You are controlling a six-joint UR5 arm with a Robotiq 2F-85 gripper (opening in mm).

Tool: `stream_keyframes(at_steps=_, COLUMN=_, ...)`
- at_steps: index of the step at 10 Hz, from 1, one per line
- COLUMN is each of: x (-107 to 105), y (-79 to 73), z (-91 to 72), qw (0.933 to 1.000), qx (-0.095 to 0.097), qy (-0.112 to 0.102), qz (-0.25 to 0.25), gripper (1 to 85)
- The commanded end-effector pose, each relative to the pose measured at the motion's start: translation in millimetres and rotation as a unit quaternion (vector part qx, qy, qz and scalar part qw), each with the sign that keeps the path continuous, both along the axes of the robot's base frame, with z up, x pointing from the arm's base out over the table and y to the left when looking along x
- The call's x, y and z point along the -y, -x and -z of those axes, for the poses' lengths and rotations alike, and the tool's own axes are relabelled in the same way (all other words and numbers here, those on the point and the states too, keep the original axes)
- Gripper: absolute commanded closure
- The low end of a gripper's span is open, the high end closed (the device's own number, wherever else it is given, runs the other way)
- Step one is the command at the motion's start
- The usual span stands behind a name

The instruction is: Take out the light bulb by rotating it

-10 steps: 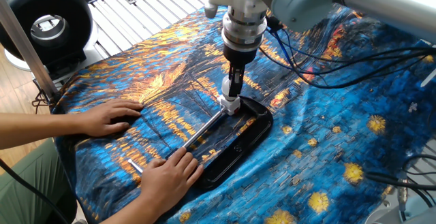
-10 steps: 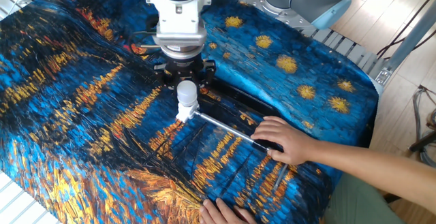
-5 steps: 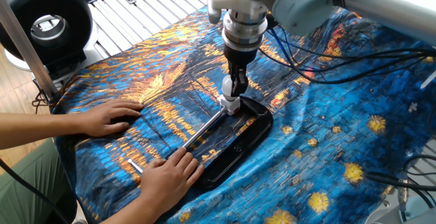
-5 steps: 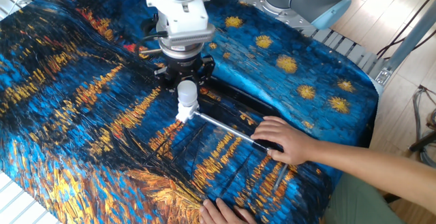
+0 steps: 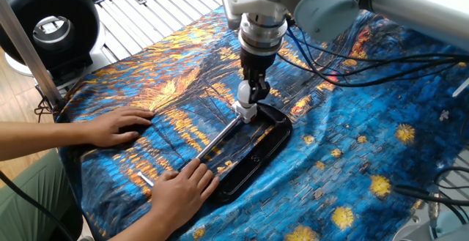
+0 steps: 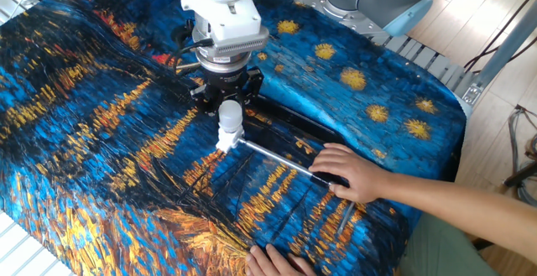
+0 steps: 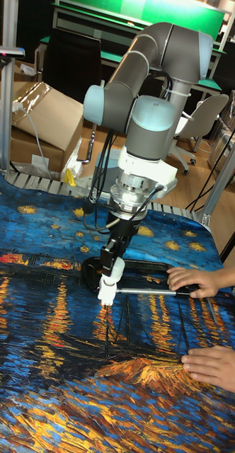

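The light bulb is small, white and frosted. It stands upright in a white cube socket at the end of a metal rod. My gripper comes straight down and is shut on the bulb's globe, a black finger on each side. In the other fixed view the bulb shows white below my gripper, with the socket underneath. The tall view shows the bulb between the fingers of my gripper.
A person's hand holds the rod down over a black tray. The other hand lies flat on the blue and orange patterned cloth. A small metal piece lies near the front edge. Cables trail behind the arm.
My wrist has turned a little about its vertical axis with the fingers still on the bulb. The bulb, socket, rod and hands stay where they were.
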State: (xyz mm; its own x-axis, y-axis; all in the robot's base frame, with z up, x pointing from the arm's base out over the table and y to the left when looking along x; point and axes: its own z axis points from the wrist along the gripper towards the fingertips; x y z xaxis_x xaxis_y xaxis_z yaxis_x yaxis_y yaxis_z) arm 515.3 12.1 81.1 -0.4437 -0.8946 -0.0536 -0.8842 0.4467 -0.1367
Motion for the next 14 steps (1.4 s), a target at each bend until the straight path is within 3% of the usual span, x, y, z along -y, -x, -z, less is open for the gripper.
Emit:
stream_keyframes(at_steps=1, x=-1.6, y=-2.6, z=-0.3, qw=0.9999, qx=0.005, qy=-0.001, qz=-0.011, gripper=56.3)
stream_keyframes(at_steps=2, x=-2.1, y=-1.5, z=0.2, qw=0.9999, qx=0.002, qy=-0.001, qz=-0.011, gripper=55.7)
stream_keyframes(at_steps=3, x=-2.6, y=2.5, z=0.5, qw=0.9999, qx=-0.005, qy=-0.001, qz=-0.012, gripper=45.7)
stream_keyframes(at_steps=8, x=-4.1, y=4.0, z=0.7, qw=0.9993, qx=-0.011, qy=-0.005, qz=-0.036, gripper=21.3)
stream_keyframes(at_steps=10, x=-2.5, y=8.1, z=0.7, qw=0.9996, qx=-0.018, qy=-0.006, qz=-0.02, gripper=19.0)
stream_keyframes(at_steps=14, x=5.7, y=27.5, z=-3.7, qw=0.9965, qx=-0.05, qy=-0.016, qz=0.066, gripper=14.7)
